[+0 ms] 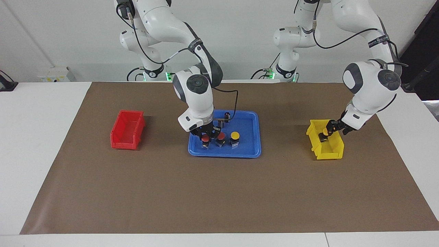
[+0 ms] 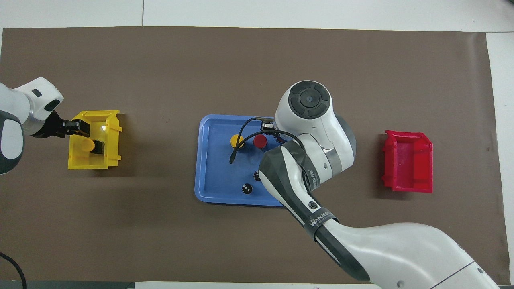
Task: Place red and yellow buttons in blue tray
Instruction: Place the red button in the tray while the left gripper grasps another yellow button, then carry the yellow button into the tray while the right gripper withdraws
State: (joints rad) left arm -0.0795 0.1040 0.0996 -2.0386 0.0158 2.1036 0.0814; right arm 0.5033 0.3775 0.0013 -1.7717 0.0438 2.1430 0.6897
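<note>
The blue tray (image 1: 247,123) (image 2: 217,176) lies mid-table. On it stand a yellow button (image 1: 235,136) (image 2: 236,141) and a red button (image 1: 220,136) (image 2: 260,141). A second red button (image 1: 205,138) stands beside them, directly under my right gripper (image 1: 205,134), which is down at its cap. In the overhead view my right arm hides both that button and the gripper. The other yellow button (image 1: 324,132) (image 2: 85,144) lies on its side in the yellow bin (image 1: 325,149) (image 2: 94,160). My left gripper (image 1: 328,127) (image 2: 82,125) hangs just over that bin and button.
Two dark capless cylinders (image 2: 246,188) (image 2: 257,175) stand in the tray, nearer to the robots than the buttons; one shows in the facing view (image 1: 226,115). An empty red bin (image 1: 127,129) (image 2: 408,166) sits toward the right arm's end of the brown mat.
</note>
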